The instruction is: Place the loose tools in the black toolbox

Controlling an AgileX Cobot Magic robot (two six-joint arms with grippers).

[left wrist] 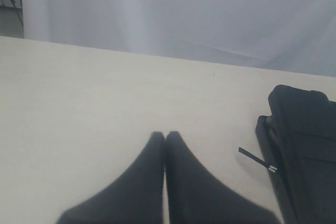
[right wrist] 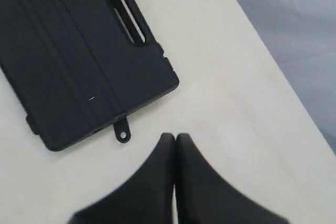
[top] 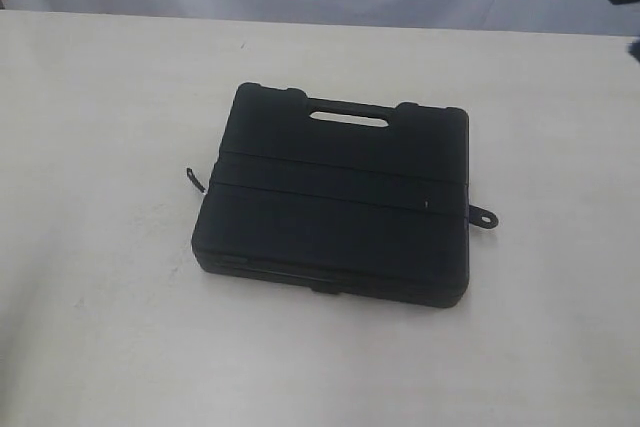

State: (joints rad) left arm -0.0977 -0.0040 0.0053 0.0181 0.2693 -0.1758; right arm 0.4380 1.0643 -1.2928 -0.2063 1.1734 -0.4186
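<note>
Toolbox (top: 335,212) shut, lying flat mid-worktop (top: 90,327).
My left gripper (left wrist: 165,136) and right gripper (right wrist: 175,137) are both clenched tip to tip, nothing in them, each over bare worktop beside the box. Handle slot (top: 348,118) on the box's far edge; holed tab (top: 484,216) pokes out on its right side, thin strap (top: 195,180) on its left.

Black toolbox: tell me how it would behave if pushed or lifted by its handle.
The black toolbox lies flat and wide on the table, so a push would likely slide it, not tip it. Its moulded shell looks rigid. Lifted by the handle, it would probably swing to hang downward.
</note>
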